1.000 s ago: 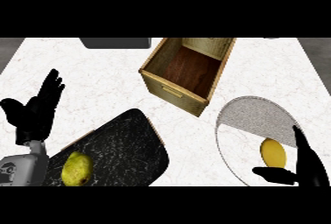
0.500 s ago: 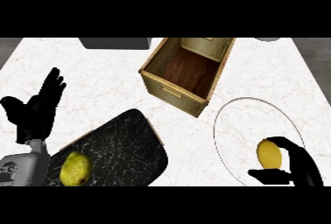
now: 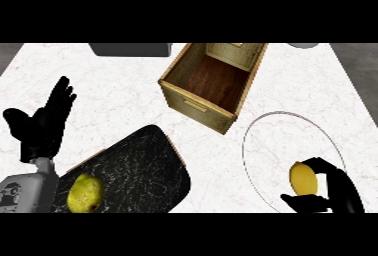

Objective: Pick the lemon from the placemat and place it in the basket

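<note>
The wooden basket point(image 3: 214, 85), a rectangular open-topped box with a dark reddish floor, stands on the white marbled counter point(image 3: 111, 95); below and right of it lies a round, thin-rimmed placemat point(image 3: 269, 145) matching the counter's pattern, and below and left of it a dark, veined, round-cornered mat point(image 3: 144, 165) carrying a yellow-green pear point(image 3: 85, 192). The smooth oval yellow lemon point(image 3: 303, 178) sits over the lower right part of the placemat, well apart from the basket, with the right hand point(image 3: 332, 192) curled round it, much as it already was 0.5 s ago. The left hand point(image 3: 40, 125) rests open, fingers up, left of the basket, unchanged.
</note>
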